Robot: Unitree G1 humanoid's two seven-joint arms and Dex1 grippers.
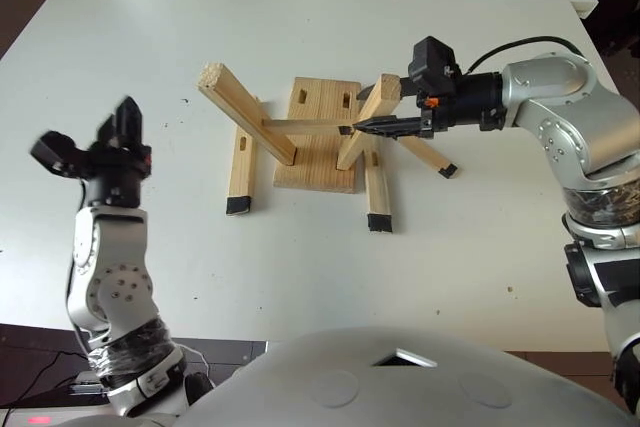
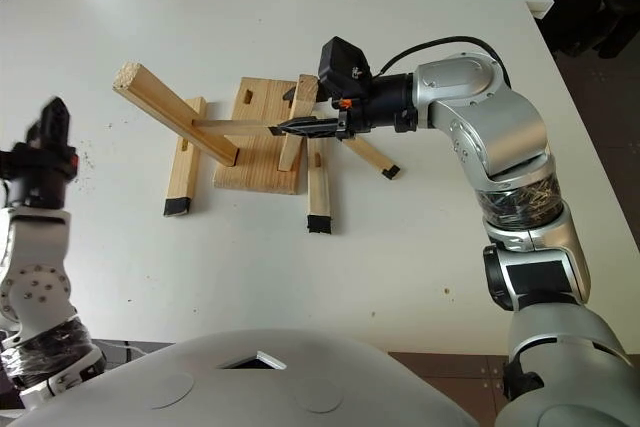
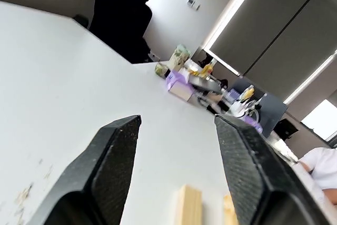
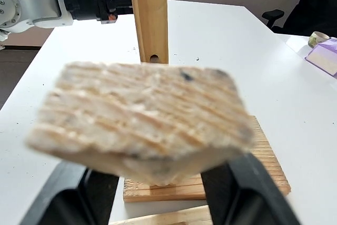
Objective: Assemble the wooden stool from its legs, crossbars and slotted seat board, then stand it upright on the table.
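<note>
Tilted leg [image 1: 383, 95] clamped in right jaws, crossbar [image 1: 305, 127] lying left-right.

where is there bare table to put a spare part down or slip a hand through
Free: the wide strip of table between the black feet and the near edge, and the far strip behind the seat board. Crowded: the middle, where the right tool grips the held leg at the crossbar end.

White table [image 1: 130, 57] with seat board [image 1: 315, 162], flat legs [image 1: 240, 167].
</note>
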